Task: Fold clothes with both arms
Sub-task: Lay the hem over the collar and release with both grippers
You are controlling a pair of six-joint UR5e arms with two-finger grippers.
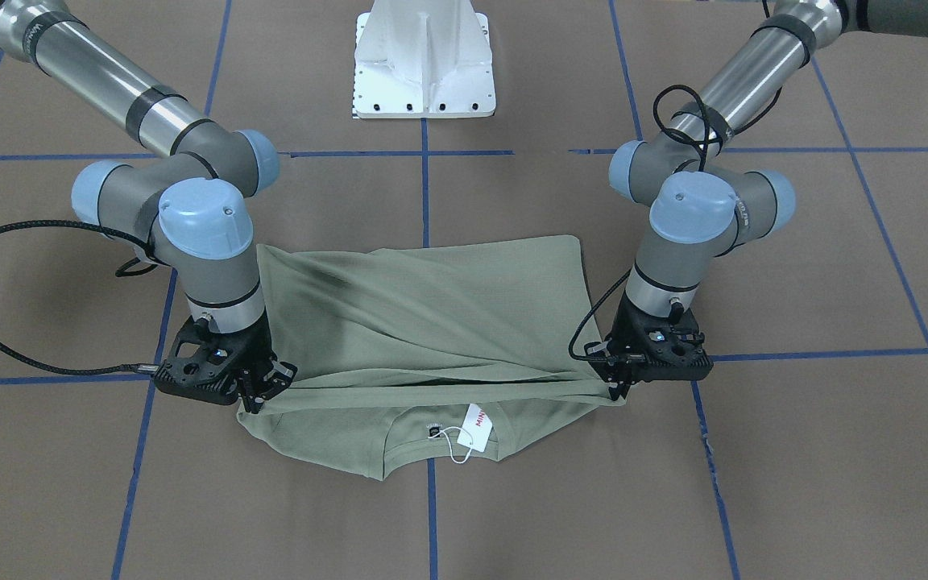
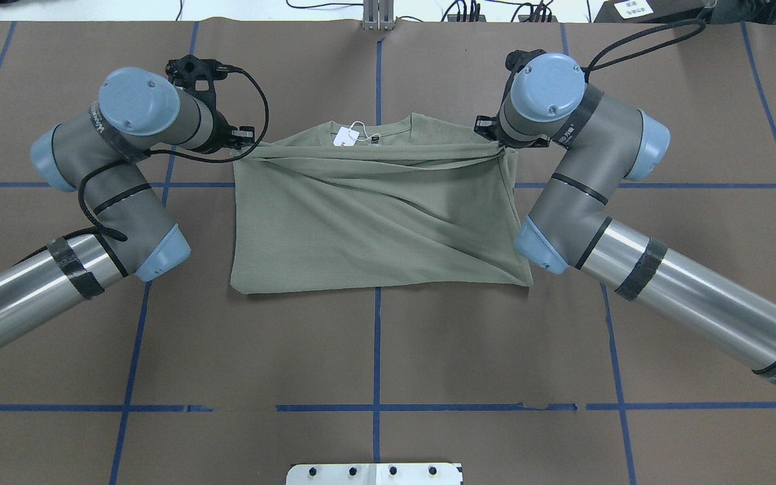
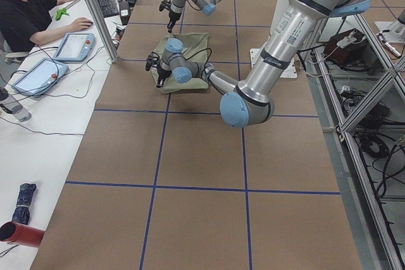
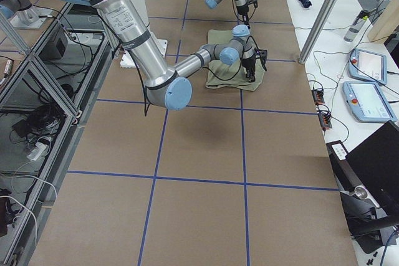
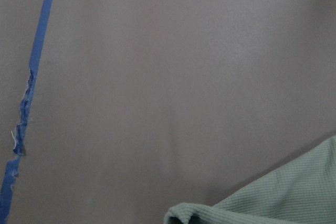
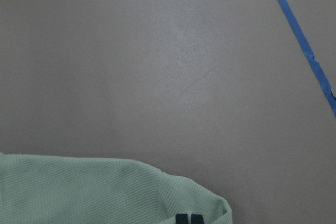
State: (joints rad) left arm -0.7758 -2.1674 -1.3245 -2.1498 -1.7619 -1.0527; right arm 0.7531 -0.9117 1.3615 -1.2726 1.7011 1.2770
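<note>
Nearest the front-facing camera lies the collar end of the olive-green knit shirt (image 1: 432, 322), flat on the brown paper-covered desk (image 1: 794, 467), with a white paper hang tag with red lettering (image 1: 476, 427) lying at the neckline. Just behind the collar a taut band of fabric — a gathered edge of the shirt — runs straight across from one arm to the other. At this view's right end the black two-finger left gripper (image 1: 619, 389) has its jaws clamped on that edge. At the left end the black two-finger right gripper (image 1: 261, 392) pinches the other corner in the same way. Both are held low, just over the desk. Behind them the lifted layer slopes back in slack diagonal creases to the far edge of the shirt, which lies flat on the desk. The shirt sits across a blue tape line (image 1: 425, 193) of the grid marked on the desk. Farthest back stands the white metal pedestal base (image 1: 425, 64).
</note>
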